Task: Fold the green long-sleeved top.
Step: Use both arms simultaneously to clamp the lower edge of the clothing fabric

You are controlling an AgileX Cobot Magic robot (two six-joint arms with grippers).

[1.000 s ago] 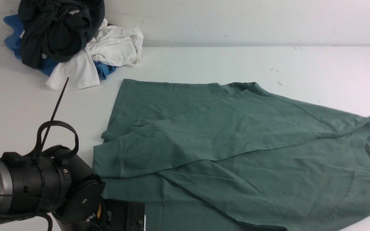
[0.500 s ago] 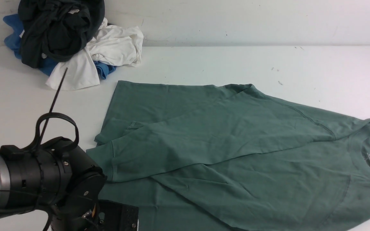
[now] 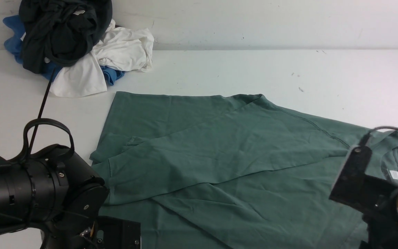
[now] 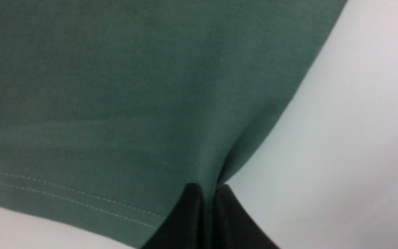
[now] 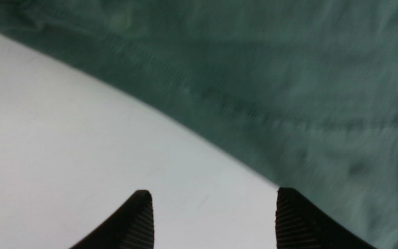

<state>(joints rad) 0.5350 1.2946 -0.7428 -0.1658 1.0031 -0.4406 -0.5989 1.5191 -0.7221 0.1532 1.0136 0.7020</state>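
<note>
The green long-sleeved top [image 3: 226, 166] lies spread on the white table [image 3: 254, 69], neck at the right, hem at the left, one sleeve folded across its body. My left gripper [image 4: 208, 190] is shut on the top's hem corner [image 4: 150, 121]; in the front view only its wrist [image 3: 47, 193] shows, at the lower left. My right gripper [image 5: 212, 197] is open and empty above the bare table, beside the top's edge [image 5: 254, 103]. Its wrist [image 3: 375, 193] shows at the lower right in the front view.
A pile of other garments lies at the back left: a blackish one [image 3: 60, 31] on top of white [image 3: 116, 52] and blue [image 3: 12, 34] ones. A white wall [image 3: 271, 20] runs along the table's far edge.
The top has slid to the left and toward me, drawn by my left gripper. My right arm has come up into the front view at the lower right.
</note>
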